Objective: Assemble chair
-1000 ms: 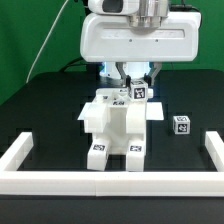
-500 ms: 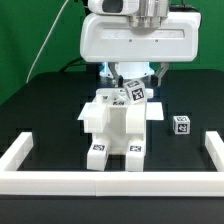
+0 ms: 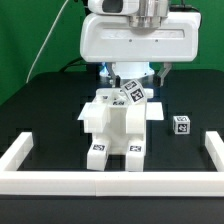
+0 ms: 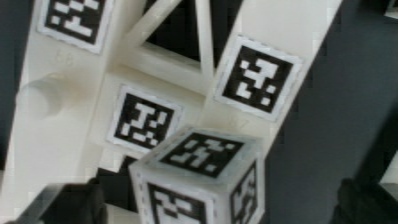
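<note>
Exterior view, from its left: the low border rail (image 3: 20, 158) runs along the edge of the black table (image 3: 50, 105), well off to the side of the pincer (image 3: 133, 80). Directly below and in front of the pincer stands the part-built chair (image 3: 112, 125), a blocky white body already joined from several pieces. Its two tagged ends face the near rail, so its long axis seems to run from under the pincer toward the camera. A small tilted block (image 3: 131, 92) sits on the chair's far end, just under the pincer, leaning and not seated square. The wrist view shows this block between the dark fingertips with a gap on either side. The jaws are spread wide and grip nothing. Behind the block, the cross-braced piece (image 4: 63, 130) is already part of the body. Farther toward the exterior view's right, well apart from the pincer, a spare block (image 3: 181, 124) lies loose. By my judgement the work is past halfway: the tilted block needs seating and the spare one fitting.
</note>
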Motion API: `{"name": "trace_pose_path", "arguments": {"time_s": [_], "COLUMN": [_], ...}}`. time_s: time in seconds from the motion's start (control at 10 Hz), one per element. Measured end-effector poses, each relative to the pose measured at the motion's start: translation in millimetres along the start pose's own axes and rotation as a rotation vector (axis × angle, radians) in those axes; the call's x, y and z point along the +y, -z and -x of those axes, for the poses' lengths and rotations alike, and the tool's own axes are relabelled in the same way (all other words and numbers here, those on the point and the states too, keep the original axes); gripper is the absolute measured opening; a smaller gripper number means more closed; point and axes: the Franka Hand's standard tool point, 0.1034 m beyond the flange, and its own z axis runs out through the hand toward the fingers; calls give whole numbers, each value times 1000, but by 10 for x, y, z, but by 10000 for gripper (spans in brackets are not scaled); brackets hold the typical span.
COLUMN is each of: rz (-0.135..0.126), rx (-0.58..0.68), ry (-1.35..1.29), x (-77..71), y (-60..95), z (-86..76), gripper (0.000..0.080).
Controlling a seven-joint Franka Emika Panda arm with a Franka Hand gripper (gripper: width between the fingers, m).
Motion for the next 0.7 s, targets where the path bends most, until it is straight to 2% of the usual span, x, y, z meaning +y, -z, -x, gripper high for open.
{"name": "trace_pose_path", "arguments": {"time_s": [0.1, 0.2, 0.4, 0.6, 0.7], "rz": [-1, -22, -105, -137, -131], "rx": [-2, -33, -95, -111, -108], "ry": [-1, -19, -91, -129, -127], "x": [-1, -6, 1, -12, -26], "y": [0, 16, 79, 52, 2], "z": [3, 30, 68, 104, 107], "gripper": [649, 649, 649, 649, 649]}}
